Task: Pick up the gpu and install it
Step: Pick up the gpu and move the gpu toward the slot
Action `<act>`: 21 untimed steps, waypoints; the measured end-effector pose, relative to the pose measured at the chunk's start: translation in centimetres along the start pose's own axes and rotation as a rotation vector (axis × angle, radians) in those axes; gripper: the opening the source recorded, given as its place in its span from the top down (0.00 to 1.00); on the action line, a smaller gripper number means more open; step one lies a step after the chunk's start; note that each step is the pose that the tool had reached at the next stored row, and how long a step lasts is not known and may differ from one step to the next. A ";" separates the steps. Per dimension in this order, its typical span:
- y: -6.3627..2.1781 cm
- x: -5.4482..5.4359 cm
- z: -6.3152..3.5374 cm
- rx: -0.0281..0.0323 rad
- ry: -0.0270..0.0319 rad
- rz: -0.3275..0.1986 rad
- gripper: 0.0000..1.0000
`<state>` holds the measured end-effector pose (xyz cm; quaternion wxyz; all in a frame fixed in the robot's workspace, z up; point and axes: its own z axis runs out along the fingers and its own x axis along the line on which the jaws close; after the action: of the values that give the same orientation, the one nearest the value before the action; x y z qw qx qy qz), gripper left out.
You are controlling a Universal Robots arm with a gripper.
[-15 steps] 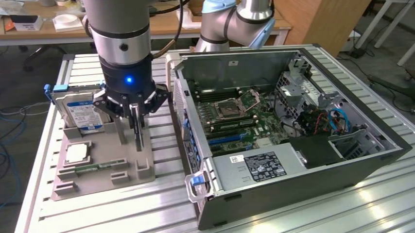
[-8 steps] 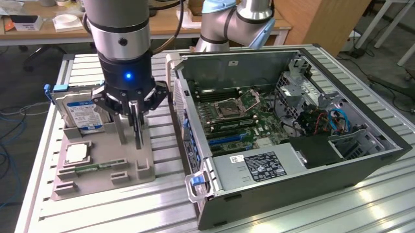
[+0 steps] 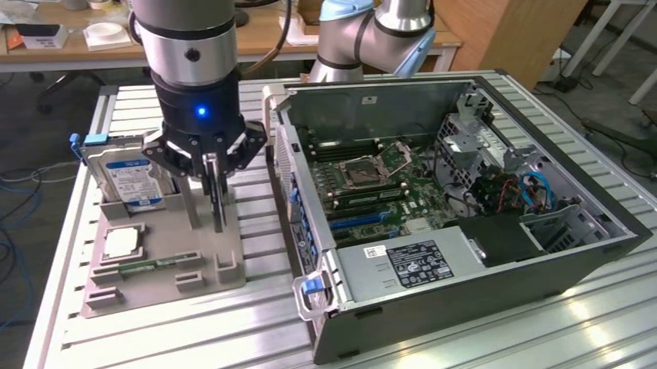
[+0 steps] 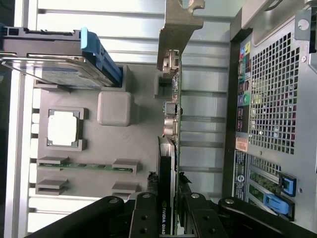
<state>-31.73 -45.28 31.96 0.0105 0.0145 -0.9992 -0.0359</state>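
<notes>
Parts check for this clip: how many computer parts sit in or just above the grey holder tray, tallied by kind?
hard drive: 1
processor chip: 1
memory strip: 1
gpu: 1
Total: 4

The table has a slatted aluminium top, and its ribs catch bright glare toward its near corner on the exterior view's right. Behind the table runs a wooden desk carrying white boxes. Past the table's far corner stands a wooden cabinet. Grey floor surrounds the table, with loose cables lying beside it.
</notes>
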 end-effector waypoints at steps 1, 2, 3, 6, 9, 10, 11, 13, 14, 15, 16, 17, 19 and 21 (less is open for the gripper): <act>0.00 0.0 -0.06 0.0001 0.0002 0.000 0.74; 0.01 0.0 -0.12 0.0001 0.0002 0.000 0.74; 0.01 0.0 -0.18 0.0001 0.0001 0.000 0.74; 0.02 0.0 -0.32 0.0000 0.0001 0.000 0.74; 0.03 0.0 -0.38 -0.0001 0.0000 0.000 0.74; 0.03 0.0 -0.40 0.0000 0.0002 0.000 0.74; 0.03 0.0 -0.41 0.0000 0.0001 0.000 0.74; 0.03 0.0 -0.45 0.0001 0.0002 0.000 0.74; 0.03 0.0 -0.46 0.0001 0.0002 0.000 0.74; 0.03 0.0 -0.47 0.0001 0.0002 0.000 0.74; 0.04 0.0 -0.51 0.0003 0.0004 0.000 0.74; 0.04 0.0 -0.55 0.0003 0.0005 -0.001 0.74; 0.05 0.0 -0.64 0.0001 0.0003 -0.001 0.74; 0.05 0.0 -0.76 0.0001 0.0003 -0.002 0.74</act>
<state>-31.73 -45.28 32.72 0.0106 0.0155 -0.9992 -0.0359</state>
